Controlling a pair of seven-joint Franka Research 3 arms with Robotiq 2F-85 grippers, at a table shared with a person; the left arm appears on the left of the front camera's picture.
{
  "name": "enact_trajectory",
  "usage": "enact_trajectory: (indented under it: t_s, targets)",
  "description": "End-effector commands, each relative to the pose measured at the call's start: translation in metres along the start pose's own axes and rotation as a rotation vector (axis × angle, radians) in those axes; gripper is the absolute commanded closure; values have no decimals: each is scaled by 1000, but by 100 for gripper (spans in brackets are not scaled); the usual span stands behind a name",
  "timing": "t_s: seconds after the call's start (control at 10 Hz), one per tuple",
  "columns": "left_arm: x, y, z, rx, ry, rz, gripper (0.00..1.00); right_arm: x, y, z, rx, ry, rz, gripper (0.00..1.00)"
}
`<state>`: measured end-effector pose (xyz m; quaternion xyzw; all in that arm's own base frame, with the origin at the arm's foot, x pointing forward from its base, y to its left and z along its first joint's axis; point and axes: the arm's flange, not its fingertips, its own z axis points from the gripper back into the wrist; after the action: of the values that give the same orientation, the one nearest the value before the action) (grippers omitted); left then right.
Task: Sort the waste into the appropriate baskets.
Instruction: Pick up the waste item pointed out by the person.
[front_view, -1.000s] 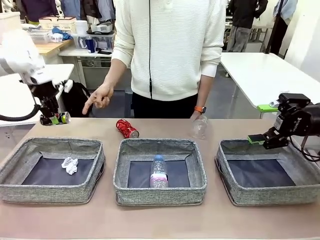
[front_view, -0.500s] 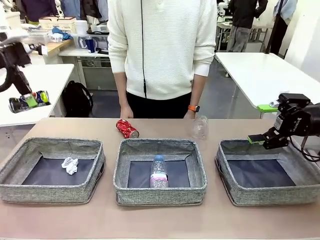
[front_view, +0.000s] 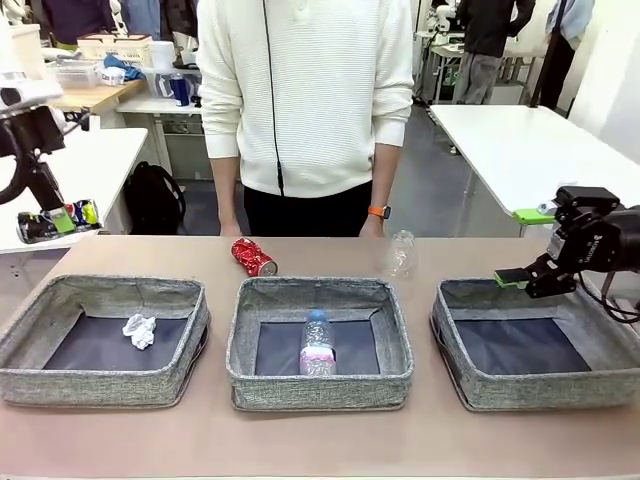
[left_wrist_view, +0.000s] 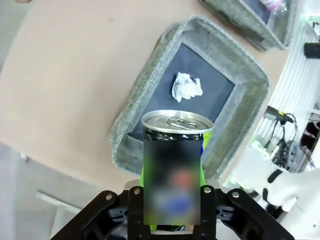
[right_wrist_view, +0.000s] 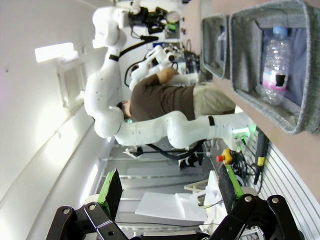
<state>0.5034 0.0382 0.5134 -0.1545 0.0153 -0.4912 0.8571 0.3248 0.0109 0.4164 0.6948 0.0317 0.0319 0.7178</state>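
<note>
My left gripper (front_view: 58, 221) is shut on a dark can (front_view: 62, 220), held in the air past the table's far left corner. In the left wrist view that can (left_wrist_view: 175, 131) stands between my fingers, above the left basket (left_wrist_view: 144, 86) holding a crumpled paper ball (left_wrist_view: 187, 86). My right gripper (front_view: 524, 276) hangs open and empty over the right basket's (front_view: 540, 392) far rim. A clear bottle (front_view: 318, 343) lies in the middle basket (front_view: 320, 392). A crushed red can (front_view: 254, 257) and a crushed clear container (front_view: 399, 254) lie on the table behind it.
A person in a white sweater stands at the far edge, one hand (front_view: 372, 228) hanging near the clear container. In the right wrist view my open right gripper (right_wrist_view: 169, 190) points past the table, with the middle basket (right_wrist_view: 260, 12) and its bottle (right_wrist_view: 275, 65) at the upper right.
My left gripper has carried the dark can up and leftward off the table's far left corner. The person has drawn back the pointing hand and shifted left. The right arm has not moved.
</note>
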Motion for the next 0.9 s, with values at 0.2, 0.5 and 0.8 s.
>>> enact_trajectory:
  t_s: [0.2, 0.5, 0.8]
  targets:
    - [28, -31, -16, -25, 96, 178, 64, 2, 1, -2, 18, -7, 29, 0]
    - [111, -159, 11, -109, 78, 434, 64, 2, 1, -2, 18, -7, 29, 0]
    - [167, -249, 9, 9, -105, 680, 64, 2, 1, -2, 18, -7, 29, 0]
